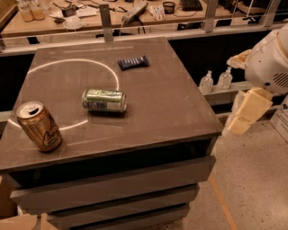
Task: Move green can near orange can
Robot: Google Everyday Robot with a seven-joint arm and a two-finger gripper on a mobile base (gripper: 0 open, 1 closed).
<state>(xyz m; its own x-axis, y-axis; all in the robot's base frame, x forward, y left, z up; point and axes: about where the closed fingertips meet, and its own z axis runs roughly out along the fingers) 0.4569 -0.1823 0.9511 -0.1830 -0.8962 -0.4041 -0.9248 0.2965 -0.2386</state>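
Finding nothing fully legible. Showing dark cursive script on the orange can (39,126), standing upright at the front left of the table (171,105), yet not resolving into a readable word. Bearing pale whitish-yellow label marks on the green can (104,100), lying on its side near the middle, again not spelling anything out. Carrying pale print on a dark blue wrapper (133,62) farther back, unreadable. Hanging beyond the table's right side, the hand (245,114), with no mark legible on it.

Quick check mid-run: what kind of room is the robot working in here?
Likely an office or lab workspace: a cluttered desk with a keyboard behind the drawer cabinet, pump bottles on a side ledge. The gripper hangs right of the cabinet, away from the green can and orange can.
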